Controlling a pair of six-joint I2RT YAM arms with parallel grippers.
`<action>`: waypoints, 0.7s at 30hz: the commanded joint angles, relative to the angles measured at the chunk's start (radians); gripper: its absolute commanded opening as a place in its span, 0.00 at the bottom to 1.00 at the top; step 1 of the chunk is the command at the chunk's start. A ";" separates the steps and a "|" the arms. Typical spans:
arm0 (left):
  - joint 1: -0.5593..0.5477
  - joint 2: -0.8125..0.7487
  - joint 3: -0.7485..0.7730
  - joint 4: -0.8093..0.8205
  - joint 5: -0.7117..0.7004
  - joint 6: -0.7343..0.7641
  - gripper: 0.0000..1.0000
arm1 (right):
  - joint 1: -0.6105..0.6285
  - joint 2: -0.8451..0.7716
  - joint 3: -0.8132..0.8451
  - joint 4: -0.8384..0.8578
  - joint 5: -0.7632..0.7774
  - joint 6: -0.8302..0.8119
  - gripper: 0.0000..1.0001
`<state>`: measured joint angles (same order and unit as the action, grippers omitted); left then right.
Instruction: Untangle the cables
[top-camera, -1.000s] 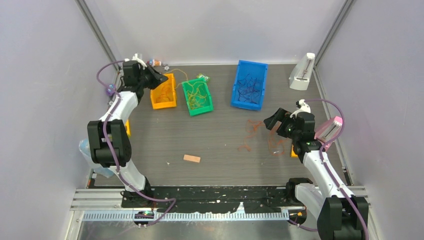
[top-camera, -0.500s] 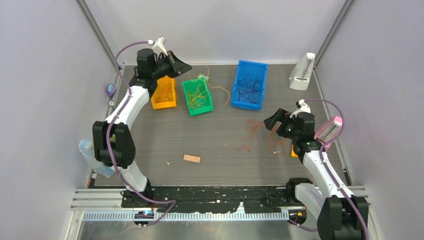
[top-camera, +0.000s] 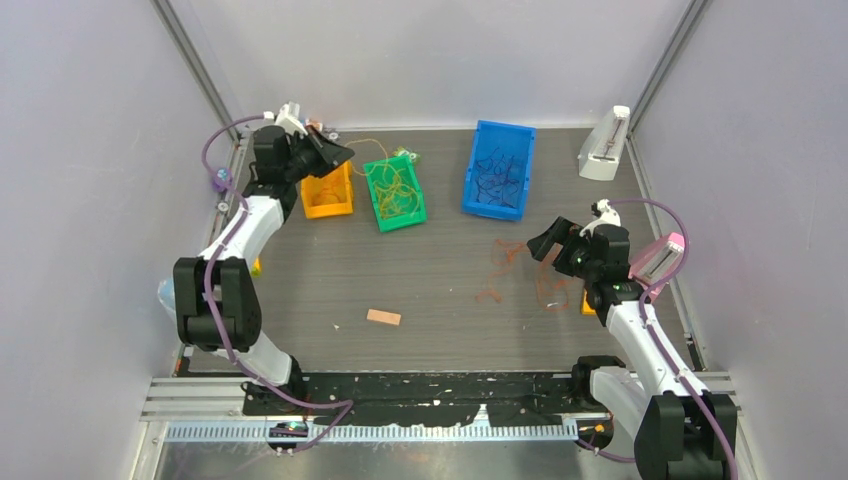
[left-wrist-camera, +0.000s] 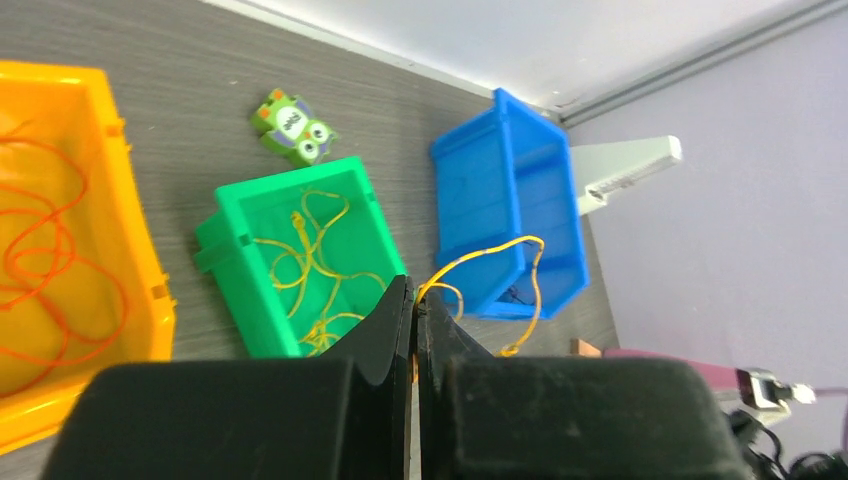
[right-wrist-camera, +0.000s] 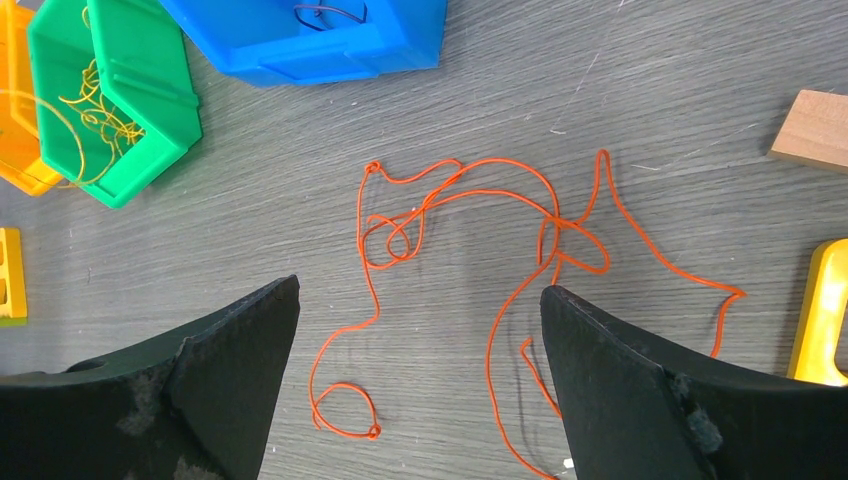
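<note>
The left end effector, low in the middle of its wrist view, is clenched on a thin yellow cable. The strand arcs up and to the right from the closed jaws and hangs in front of the blue bin. More yellow strands lie coiled in the green bin at mid-frame. The orange bin at the left edge holds loose orange loops.

The right end effector is released. Its jaws are spread wide and hover above an orange cable that sprawls across the dark surface in the centre of that wrist view, touching neither finger.

The orange cable looks very light, limp and thin. It will likely sag and trail rather than hold a shape. A pull anywhere would probably drag the whole tangle instead of opening it. Strands cross and bunch right of centre, and a small closed loop ends the run at lower left.

A sound place to take hold seems to be a single strand just beside the bunched crossing, or the free end near the small loop. The pinch should be square so that the wire does not slip between the pads. Hard pulling could tighten the knot.
</note>
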<state>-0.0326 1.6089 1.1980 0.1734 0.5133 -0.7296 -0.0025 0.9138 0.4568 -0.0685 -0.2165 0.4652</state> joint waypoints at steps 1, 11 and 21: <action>-0.002 -0.029 -0.009 -0.048 -0.123 0.078 0.00 | 0.002 -0.033 0.030 0.014 -0.015 -0.012 0.95; -0.056 0.038 0.074 -0.248 -0.343 0.235 0.00 | 0.002 -0.050 0.033 0.011 -0.034 -0.015 0.95; -0.150 0.266 0.385 -0.522 -0.504 0.369 0.00 | 0.172 0.012 0.132 0.008 0.012 -0.080 0.95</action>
<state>-0.1684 1.8038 1.4662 -0.2218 0.0868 -0.4339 0.1307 0.9028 0.5133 -0.0986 -0.2192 0.4255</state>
